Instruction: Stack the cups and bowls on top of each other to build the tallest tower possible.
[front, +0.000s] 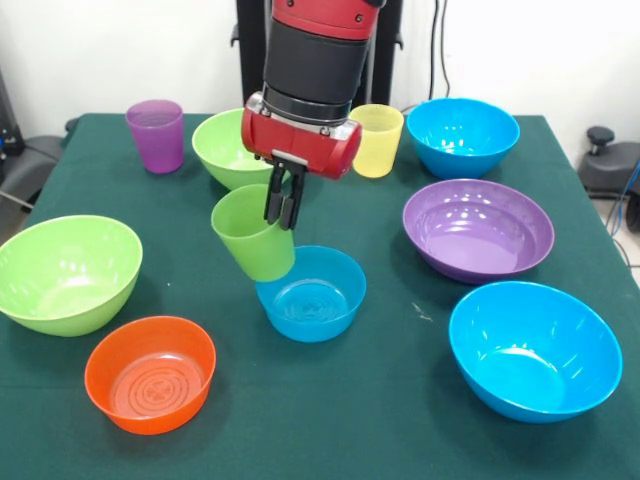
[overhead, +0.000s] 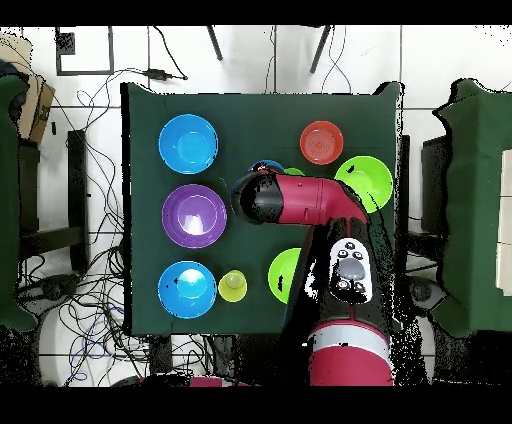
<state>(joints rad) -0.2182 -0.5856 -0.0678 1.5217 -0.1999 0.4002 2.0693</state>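
Note:
My gripper (front: 283, 205) is shut on the rim of the green cup (front: 252, 235). It holds the cup tilted, mouth up, with its base at the left rim of the small blue bowl (front: 312, 293). In the overhead view the arm hides most of this; only slivers of the small blue bowl (overhead: 268, 165) and the green cup (overhead: 294, 172) show. The purple cup (front: 156, 135) stands at the back left and the yellow cup (front: 377, 140) behind the gripper. No tower stands; every bowl lies singly on the green table.
The orange bowl (front: 150, 372) and a lime green bowl (front: 65, 272) are front left. Another lime green bowl (front: 232, 147) sits behind the gripper. The purple bowl (front: 478, 228) lies between two blue bowls, one behind (front: 462, 135) and one in front (front: 534, 348).

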